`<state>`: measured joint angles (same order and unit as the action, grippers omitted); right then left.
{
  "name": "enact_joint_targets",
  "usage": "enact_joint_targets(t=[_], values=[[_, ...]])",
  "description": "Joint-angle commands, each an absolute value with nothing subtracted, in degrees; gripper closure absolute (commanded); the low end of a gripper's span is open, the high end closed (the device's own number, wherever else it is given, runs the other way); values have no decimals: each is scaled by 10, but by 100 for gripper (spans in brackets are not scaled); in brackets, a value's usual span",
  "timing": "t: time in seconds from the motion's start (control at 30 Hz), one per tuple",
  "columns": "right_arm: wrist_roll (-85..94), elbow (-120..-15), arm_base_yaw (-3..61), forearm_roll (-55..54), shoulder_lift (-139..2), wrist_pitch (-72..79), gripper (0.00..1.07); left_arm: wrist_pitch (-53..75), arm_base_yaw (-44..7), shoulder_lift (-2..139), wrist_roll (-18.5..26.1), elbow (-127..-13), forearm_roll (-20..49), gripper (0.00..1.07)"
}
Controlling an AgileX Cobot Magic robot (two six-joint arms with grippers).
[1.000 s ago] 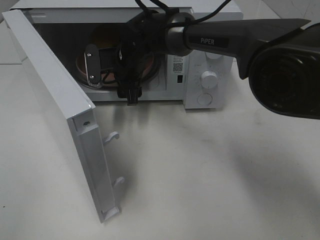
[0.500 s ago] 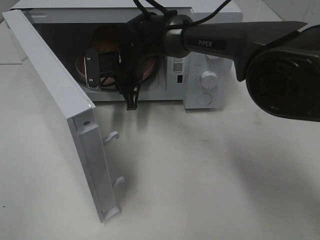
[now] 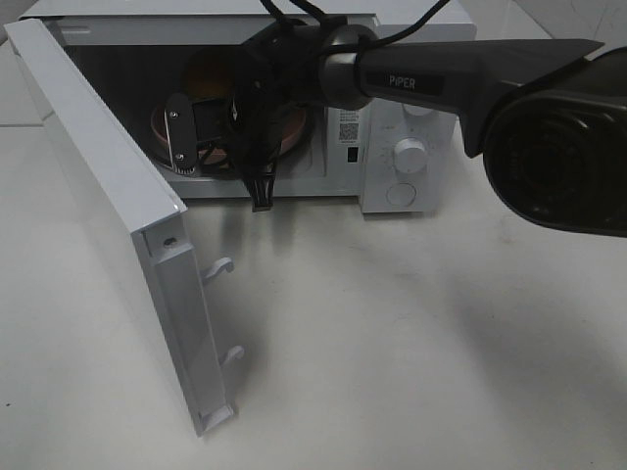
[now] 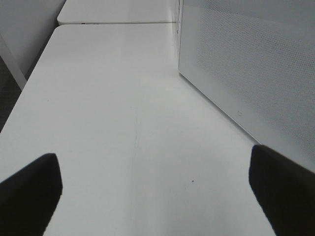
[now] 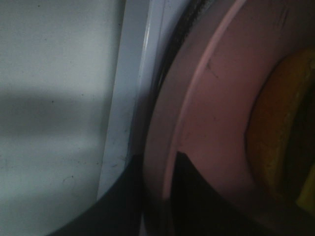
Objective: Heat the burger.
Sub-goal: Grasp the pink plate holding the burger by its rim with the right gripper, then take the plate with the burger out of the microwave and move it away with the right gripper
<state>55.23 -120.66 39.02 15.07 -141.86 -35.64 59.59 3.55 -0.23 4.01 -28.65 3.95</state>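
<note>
Inside the microwave [image 3: 411, 108], the right claw [image 5: 160, 196] pinches the pink plate's [image 5: 216, 113] rim, the burger [image 5: 275, 137] just beyond it.

White microwave [image 3: 392, 117], white door [image 3: 108, 196] with dotted mesh, white table [image 3: 392, 343]. Pink plate [image 5: 216, 128]. Burger [image 5: 275, 132] golden-brown, yellow. Black arm [image 3: 470, 78], dark gripper fingers [image 4: 29, 191].

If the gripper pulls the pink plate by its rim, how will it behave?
The plate looks stiff, so it probably slides whole. Its glossy rim may slip between the right gripper fingers. The tall burger might tip if jerked.
</note>
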Motion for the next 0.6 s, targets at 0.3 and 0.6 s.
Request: enact_joint_targets(t=[0.3, 0.6], values=[[599, -1115, 395, 150, -1344, -329, 107, 595, 36, -14, 40, -285, 38, 9], [630, -989, 394, 150, -1266, -219, 107, 595, 36, -14, 40, -285, 38, 9]])
